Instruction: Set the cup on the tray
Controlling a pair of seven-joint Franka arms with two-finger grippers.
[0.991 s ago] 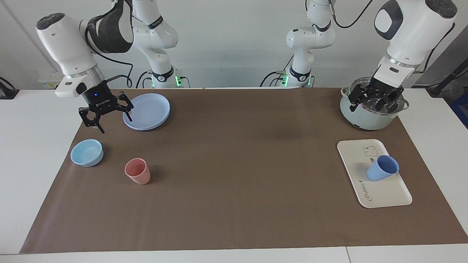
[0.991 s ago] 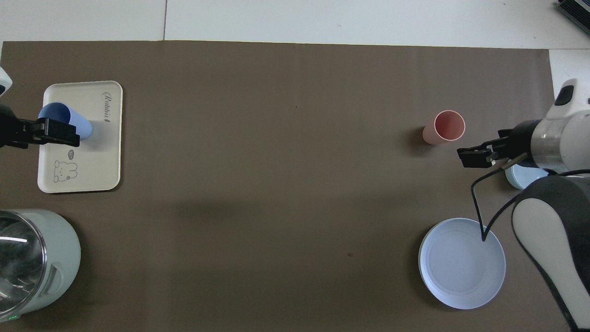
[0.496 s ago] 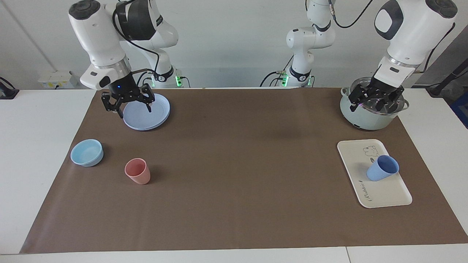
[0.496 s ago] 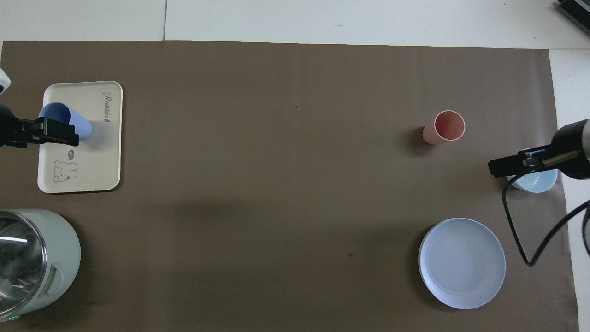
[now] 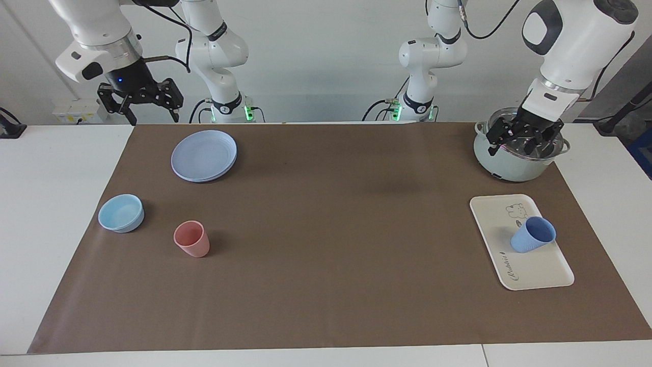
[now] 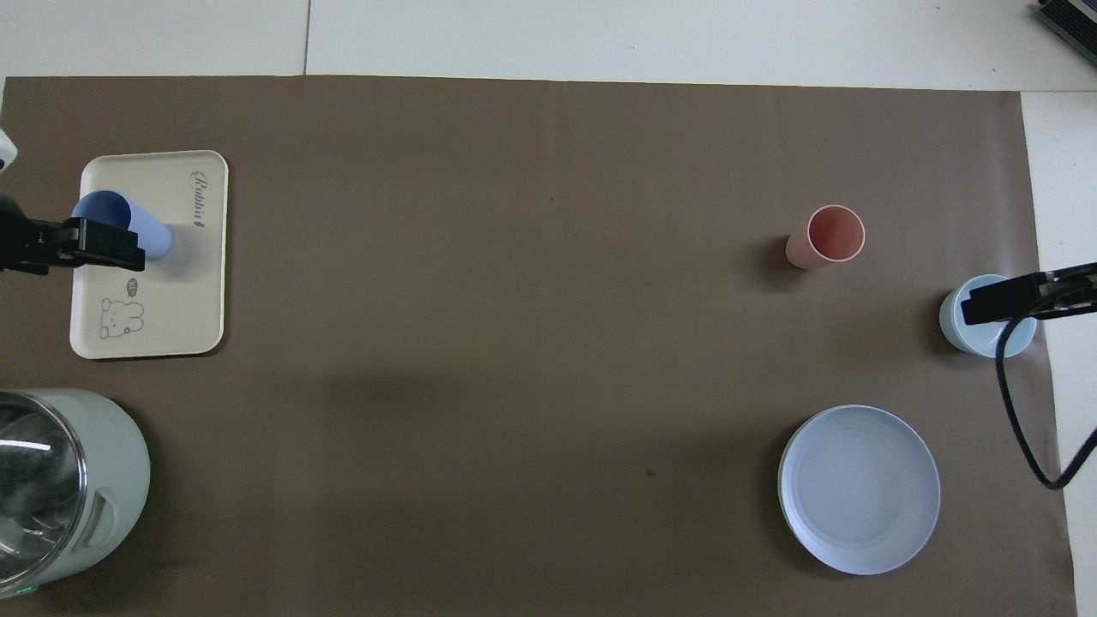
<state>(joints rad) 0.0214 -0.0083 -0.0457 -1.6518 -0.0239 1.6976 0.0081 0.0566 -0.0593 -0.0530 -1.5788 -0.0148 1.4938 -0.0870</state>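
Note:
The periwinkle-blue cup (image 5: pixel 532 235) stands upright on the cream-white tray (image 5: pixel 496 224) at the left arm's end of the table. It also shows in the overhead view (image 6: pixel 147 230), on the tray (image 6: pixel 180 283). My left gripper (image 5: pixel 521 145) is open and empty. It hangs high over the tray, apart from the cup, though in the overhead view it (image 6: pixel 103 244) overlaps the cup. My right gripper (image 5: pixel 153 114) is open and empty, raised high over the mat's edge by the round plate. In the overhead view it (image 6: pixel 998 300) covers part of the bowl.
A pale-green pot (image 5: pixel 509 165) with a glass lid stands nearer to the robots than the tray. At the right arm's end are a round blue plate (image 5: pixel 204 155), a light-blue bowl (image 5: pixel 121 213) and a salmon-pink cup (image 5: pixel 192 238).
My right gripper has risen and moved outward, toward the right arm's end of the table, to high over the mat's edge. The left gripper, cup and tray have not moved.

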